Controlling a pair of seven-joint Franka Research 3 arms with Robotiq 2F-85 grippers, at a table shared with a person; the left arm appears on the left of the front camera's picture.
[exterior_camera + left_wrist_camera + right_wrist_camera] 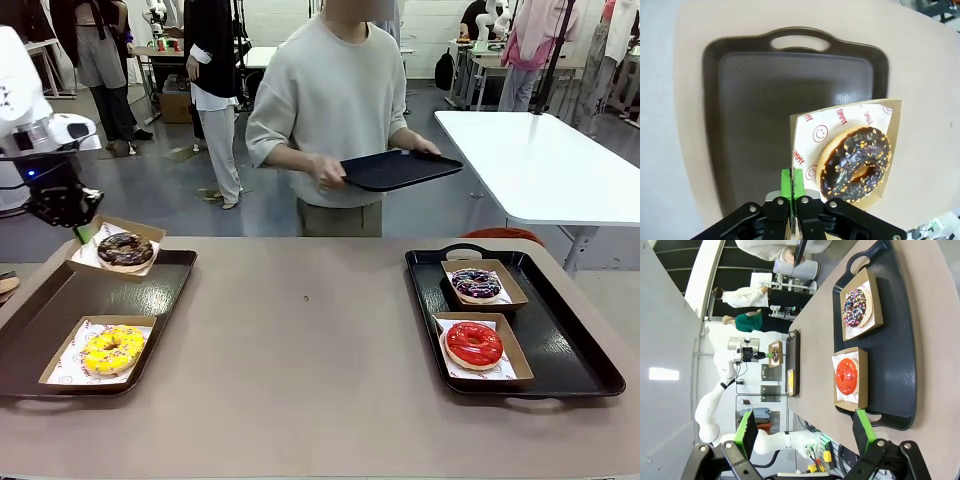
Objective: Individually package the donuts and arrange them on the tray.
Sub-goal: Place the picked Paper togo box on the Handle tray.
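We pinched the chocolate donut's box (847,150) by its edge in our left jaws (792,186), lifted clear of the brown tray (740,100); right jaws (805,427) gaped empty.

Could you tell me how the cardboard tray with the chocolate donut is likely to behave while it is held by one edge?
Pinched at one edge by the left gripper, the cardboard tray probably sags. The chocolate donut lies loose on paper, so it might slide if tilted.

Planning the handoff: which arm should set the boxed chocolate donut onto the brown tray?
Left. Its claw is shut on the chocolate donut's box above the brown tray; the right claw hangs open by the black tray.
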